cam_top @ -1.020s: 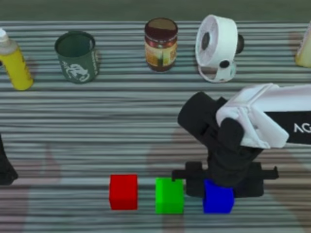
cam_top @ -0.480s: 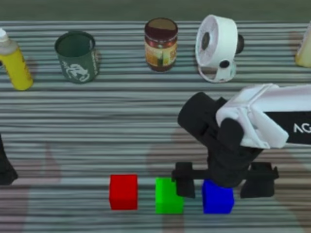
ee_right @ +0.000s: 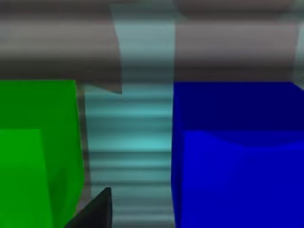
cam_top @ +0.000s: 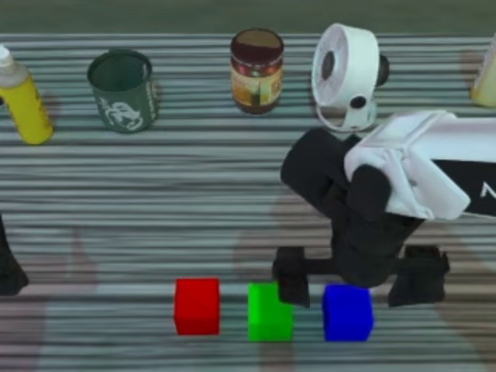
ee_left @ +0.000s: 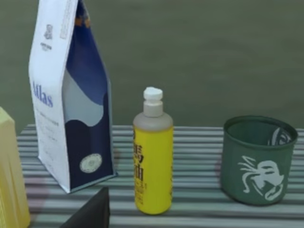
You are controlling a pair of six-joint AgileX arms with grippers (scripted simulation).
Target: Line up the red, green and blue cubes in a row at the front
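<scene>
**A:** Where do the cubes sit on the striped bench?

**B:** At the front edge, in a row: red cube on the left, green cube in the middle, blue cube on the right, narrow gaps between them and none touching.

**A:** And the right gripper?

**B:** Poised just behind the blue cube, fingers spread wide, one by the green cube's far corner and the other off to the blue cube's right. It grips nothing.

**A:** The left arm?

**B:** Parked at the bench's left edge; I cannot tell how its gripper stands.

**A:** The back row?

**B:** Yellow bottle, green mug, jar, white fan.
</scene>
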